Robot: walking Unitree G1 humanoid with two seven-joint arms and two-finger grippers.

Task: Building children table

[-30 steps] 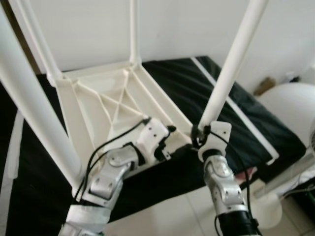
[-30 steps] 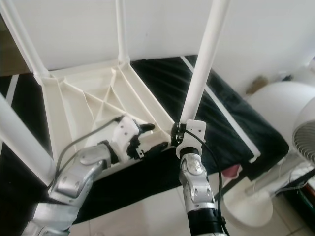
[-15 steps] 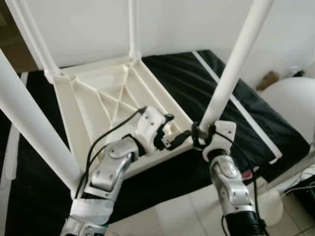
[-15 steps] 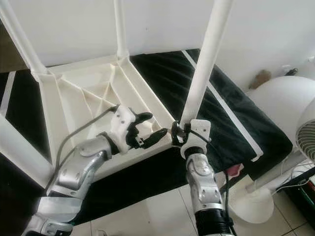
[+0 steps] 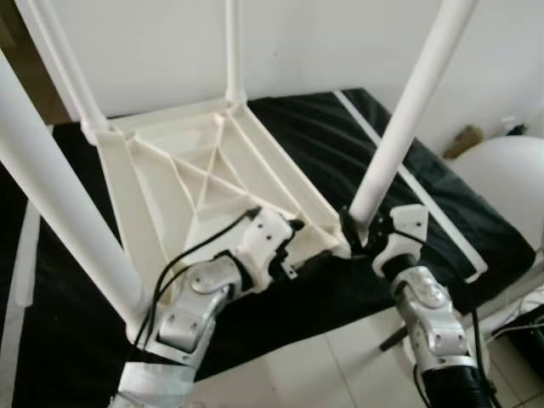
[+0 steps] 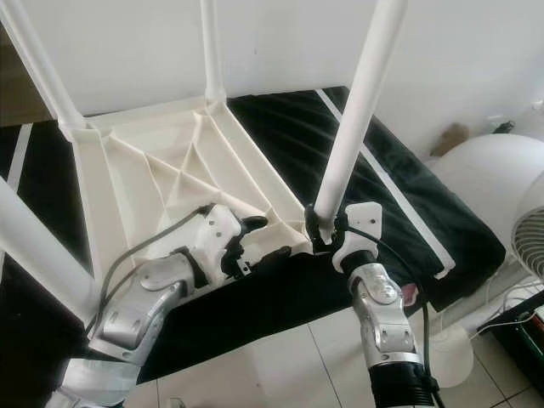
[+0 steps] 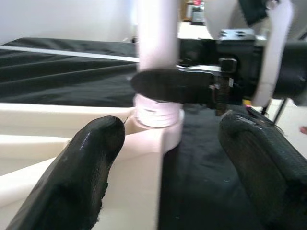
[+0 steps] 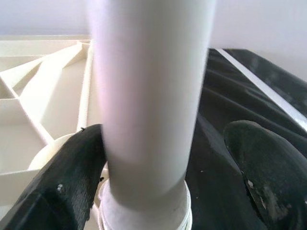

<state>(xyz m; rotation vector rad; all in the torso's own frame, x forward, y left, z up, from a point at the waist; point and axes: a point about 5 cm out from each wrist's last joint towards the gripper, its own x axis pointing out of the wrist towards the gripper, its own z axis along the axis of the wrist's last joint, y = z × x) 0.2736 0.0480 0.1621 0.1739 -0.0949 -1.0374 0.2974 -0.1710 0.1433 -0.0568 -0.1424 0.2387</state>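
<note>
upturned white table (image 5: 204,183) lain on black mat (image 5: 340,153); near-right leg (image 5: 399,127) straddled by spread right hand (image 5: 357,238); left hand (image 6: 263,238) spread beside corner; fan (image 6: 523,246) cut off far right.

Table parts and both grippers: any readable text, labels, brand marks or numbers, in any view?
None readable.
Upturned table top: plain white plastic ribs, no marking.
Near-right leg: plain white, no label.
Left gripper and right gripper: no print legible.
Black mat: white stripes only, no text.
</note>
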